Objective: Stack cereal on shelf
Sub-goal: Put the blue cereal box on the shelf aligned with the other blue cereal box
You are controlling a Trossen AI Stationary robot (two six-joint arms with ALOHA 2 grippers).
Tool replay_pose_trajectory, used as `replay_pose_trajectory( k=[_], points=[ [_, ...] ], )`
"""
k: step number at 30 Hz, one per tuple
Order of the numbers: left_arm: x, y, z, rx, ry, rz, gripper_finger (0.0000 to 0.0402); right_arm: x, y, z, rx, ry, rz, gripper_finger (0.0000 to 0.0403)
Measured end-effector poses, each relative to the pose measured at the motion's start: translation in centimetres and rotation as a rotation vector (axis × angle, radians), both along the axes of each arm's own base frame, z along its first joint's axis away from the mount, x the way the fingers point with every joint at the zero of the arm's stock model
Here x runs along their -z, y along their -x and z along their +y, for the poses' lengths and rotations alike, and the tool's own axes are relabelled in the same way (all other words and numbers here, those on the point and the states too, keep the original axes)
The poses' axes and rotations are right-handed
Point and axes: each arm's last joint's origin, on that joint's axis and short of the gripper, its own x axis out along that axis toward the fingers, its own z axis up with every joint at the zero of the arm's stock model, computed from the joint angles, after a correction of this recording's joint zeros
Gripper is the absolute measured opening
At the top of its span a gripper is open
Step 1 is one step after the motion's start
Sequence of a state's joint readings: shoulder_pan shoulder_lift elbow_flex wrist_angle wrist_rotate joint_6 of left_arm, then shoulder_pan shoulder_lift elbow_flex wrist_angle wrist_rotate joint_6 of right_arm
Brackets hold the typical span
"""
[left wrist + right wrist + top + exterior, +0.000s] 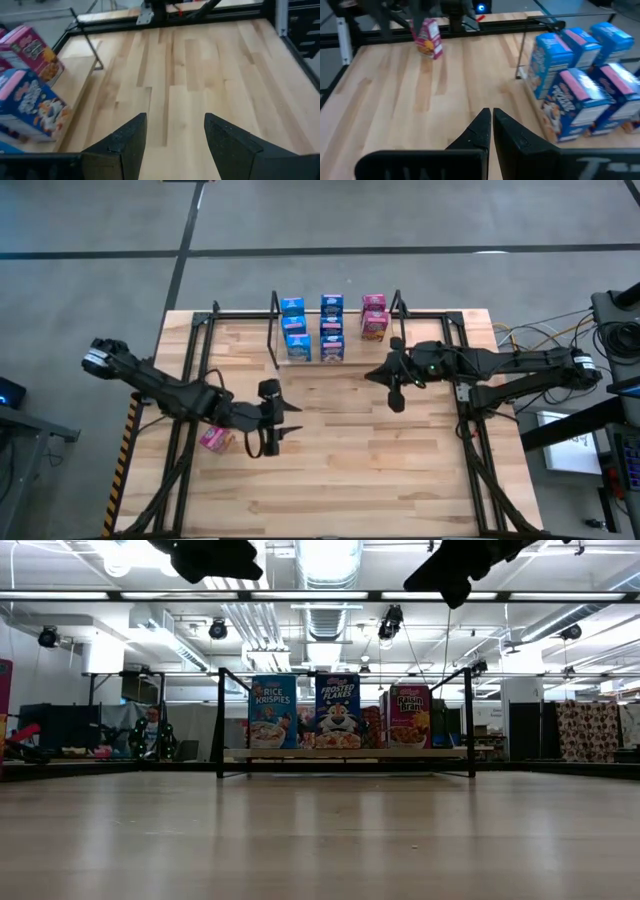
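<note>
The shelf (276, 330) stands at the table's far middle, with blue and pink cereal boxes upright on its tier: a blue one (272, 711), a blue one (337, 710) and a pink one (409, 715) in front. A lone pink cereal box (214, 440) stands on the table at the left, beside my left arm, and also shows in the right wrist view (430, 38). My left gripper (292, 422) hovers open above bare wood right of that box, nothing between its fingers (127, 137). My right gripper (368, 377) hangs shut and empty, just in front of the shelf's right end.
A black tube frame (190, 380) edges the table on both sides and at the far end. Bare wood (350, 480) fills the table's near half. Cables (530, 335) lie off the right edge. A person (152, 732) sits far off in the room.
</note>
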State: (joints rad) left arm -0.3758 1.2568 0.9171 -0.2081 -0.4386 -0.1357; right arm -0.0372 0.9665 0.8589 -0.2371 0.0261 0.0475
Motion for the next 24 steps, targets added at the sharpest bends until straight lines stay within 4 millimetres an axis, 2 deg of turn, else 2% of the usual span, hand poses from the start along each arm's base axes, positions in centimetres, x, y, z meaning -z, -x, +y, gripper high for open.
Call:
replay_pose_trajectory(
  k=[7,13,18,24],
  points=[
    [2.5,0.8,-1.3,0.091,-0.018,-0.121,0.0182,0.0,0.0,-0.8,0.021,0.025,0.003,0.0008],
    [4.4,1.5,-1.3,0.125,-0.035,-0.226,0.0182,0.0,-0.1,-0.8,-0.016,0.11,-0.006,0.0008],
    [4.7,1.9,-1.1,0.122,-0.025,-0.245,0.0182,0.4,-1.2,-0.8,-0.029,0.148,-0.03,0.0008],
    [4.9,1.9,-1.2,0.097,0.043,-0.244,0.0182,2.1,-3.2,-1.0,-0.051,0.188,0.006,0.0008]
  ],
)
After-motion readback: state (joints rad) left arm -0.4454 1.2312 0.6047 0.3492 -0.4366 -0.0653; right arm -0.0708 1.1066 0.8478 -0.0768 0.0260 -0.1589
